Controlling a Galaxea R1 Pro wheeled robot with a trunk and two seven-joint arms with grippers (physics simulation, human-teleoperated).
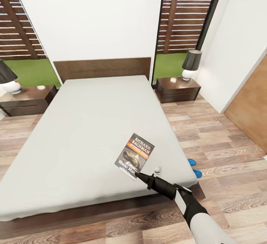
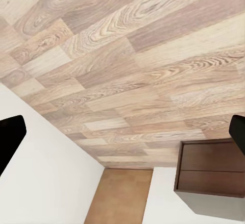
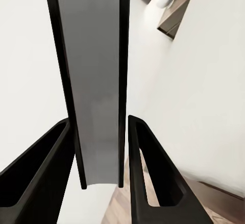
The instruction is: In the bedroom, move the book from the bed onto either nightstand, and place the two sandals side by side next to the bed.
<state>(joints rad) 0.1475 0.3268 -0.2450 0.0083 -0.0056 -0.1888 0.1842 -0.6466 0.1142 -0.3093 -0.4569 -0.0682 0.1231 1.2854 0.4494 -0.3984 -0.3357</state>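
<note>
Bedroom, head view. Bed [image 1: 92,125]: low dark-brown frame and headboard, plain pale-grey mattress, standing against the white wall between two tall windows with slatted fencing behind.

Book [image 1: 134,155]: thin paperback, dark cover, orange band, white "Richard Bachman" lettering. It sits over the mattress near the bed's foot corner on the robot's right, tilted, its lower corner between the tips of the right gripper [image 1: 138,175]. In the right wrist view the book [image 3: 94,81] appears edge-on between the two black fingers [image 3: 153,178], which stand narrow, one on each side of it; pincer closed on the book.

Nightstands: one at the left of the headboard [image 1: 27,99], one at the right [image 1: 178,88], each dark glossy wood and each bearing a lamp with a dark shade and white base [image 1: 191,65].

Sandals [image 1: 194,167]: two bright blue shapes on the plank floor just beside the bed's right side, near its foot corner, largely hidden by the mattress edge.

Left gripper [image 2: 122,132], left wrist view: black fingertips at opposite edges of the frame, spread wide, nothing between them. Beyond it are the wood floor and a dark-brown cabinet [image 2: 212,168].
</note>
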